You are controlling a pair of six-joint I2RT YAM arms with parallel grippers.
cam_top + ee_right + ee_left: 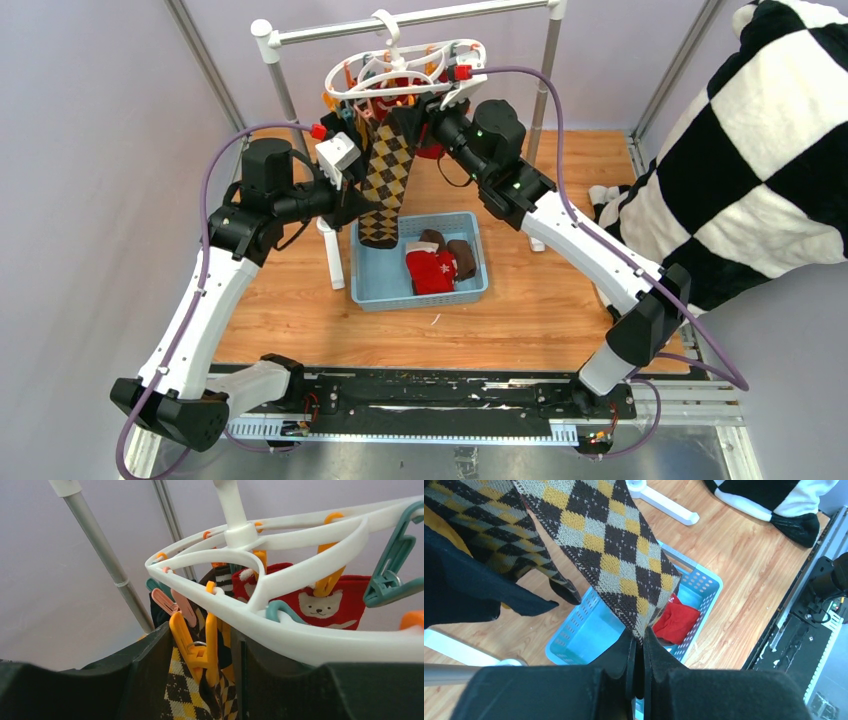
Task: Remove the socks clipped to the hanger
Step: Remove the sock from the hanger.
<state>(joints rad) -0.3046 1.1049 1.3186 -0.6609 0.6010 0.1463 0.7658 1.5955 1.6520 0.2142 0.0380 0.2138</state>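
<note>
The wooden worktop [540,300] carries everything, and the big checkered blanket [760,150] lies at its right edge. The grey rail stand [420,18] is at the far edge, and the white clip hanger [310,640] hangs from its bar. A blue basket [375,282] stands in the middle of the worktop, with a red sock [432,270] and brown socks [460,258] inside. The argyle sock [388,175] hangs from an orange peg [192,650] on the hanger. My left tool [638,647] is closed on its lower end. My right tool [202,645] is open, with one finger on each side of that peg.
</note>
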